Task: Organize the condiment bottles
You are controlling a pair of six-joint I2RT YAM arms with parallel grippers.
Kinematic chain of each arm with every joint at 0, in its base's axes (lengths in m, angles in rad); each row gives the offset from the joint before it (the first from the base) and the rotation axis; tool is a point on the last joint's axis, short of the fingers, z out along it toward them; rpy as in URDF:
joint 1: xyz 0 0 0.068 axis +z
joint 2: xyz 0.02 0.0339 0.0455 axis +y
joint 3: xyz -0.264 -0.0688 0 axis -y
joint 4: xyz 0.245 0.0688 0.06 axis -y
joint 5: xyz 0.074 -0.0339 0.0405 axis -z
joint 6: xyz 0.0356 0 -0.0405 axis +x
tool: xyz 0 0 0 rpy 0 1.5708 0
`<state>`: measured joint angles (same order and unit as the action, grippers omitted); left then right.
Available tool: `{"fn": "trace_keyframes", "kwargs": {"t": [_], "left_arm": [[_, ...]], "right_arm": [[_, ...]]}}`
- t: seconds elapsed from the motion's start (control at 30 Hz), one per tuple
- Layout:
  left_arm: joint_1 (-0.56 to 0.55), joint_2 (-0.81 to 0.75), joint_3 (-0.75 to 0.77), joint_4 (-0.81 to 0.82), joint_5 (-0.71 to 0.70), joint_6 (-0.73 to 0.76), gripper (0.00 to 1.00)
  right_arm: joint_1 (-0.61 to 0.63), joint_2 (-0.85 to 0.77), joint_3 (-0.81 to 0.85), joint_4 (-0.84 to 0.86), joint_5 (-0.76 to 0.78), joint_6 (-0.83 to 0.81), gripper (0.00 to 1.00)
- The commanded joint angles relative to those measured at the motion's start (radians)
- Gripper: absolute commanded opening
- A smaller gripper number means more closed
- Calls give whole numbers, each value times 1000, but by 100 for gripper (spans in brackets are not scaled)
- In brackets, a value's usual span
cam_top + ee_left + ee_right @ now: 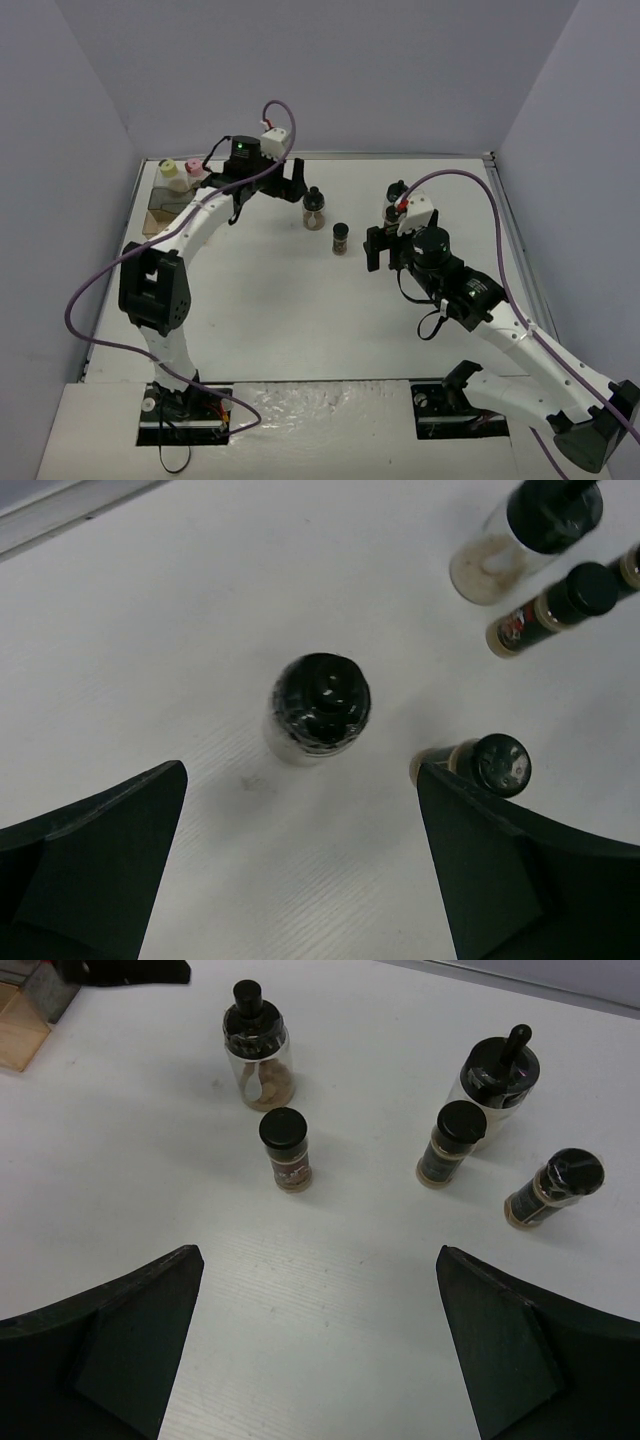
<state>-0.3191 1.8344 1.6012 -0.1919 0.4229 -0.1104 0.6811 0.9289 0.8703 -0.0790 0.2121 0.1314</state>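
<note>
Left pincer [300, 780] spread above the knob-topped jar [320, 705], upright on the tabletop [150, 630]. Right pincer [318, 1260] spread, empty. Risk: on descent, one finger may strike and topple the adjacent small jar [497, 763].

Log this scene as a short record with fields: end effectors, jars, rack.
Left end effector: open, empty, knob-topped black-capped clear jar ahead of it, untouched
Right end effector: open, empty
Loose on white table: five black-capped jars, two of them knob-topped
Wooden-and-clear rack: yellow-capped jar and pink-capped jar at its far end
</note>
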Motion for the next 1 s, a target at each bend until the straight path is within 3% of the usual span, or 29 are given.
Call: {"fn": "trace_keyframes", "kwargs": {"t": [0.0, 0.13, 0.57, 0.8, 0.97], "left_arm": [[-36, 22, -22, 195, 80, 98, 97], [-61, 85, -10, 271, 84, 101, 97], [-98, 237, 74, 292, 63, 83, 96], [-107, 267, 90, 320, 57, 78, 88], [-107, 277, 103, 307, 44, 76, 72]], "right_arm": [[-8, -32, 16, 67, -12, 20, 100], [-6, -38, 13, 65, -25, 34, 100], [-8, -33, 2, 67, -34, 48, 100], [-8, -32, -8, 67, -40, 56, 100], [-8, -36, -14, 67, -42, 59, 100]]}}
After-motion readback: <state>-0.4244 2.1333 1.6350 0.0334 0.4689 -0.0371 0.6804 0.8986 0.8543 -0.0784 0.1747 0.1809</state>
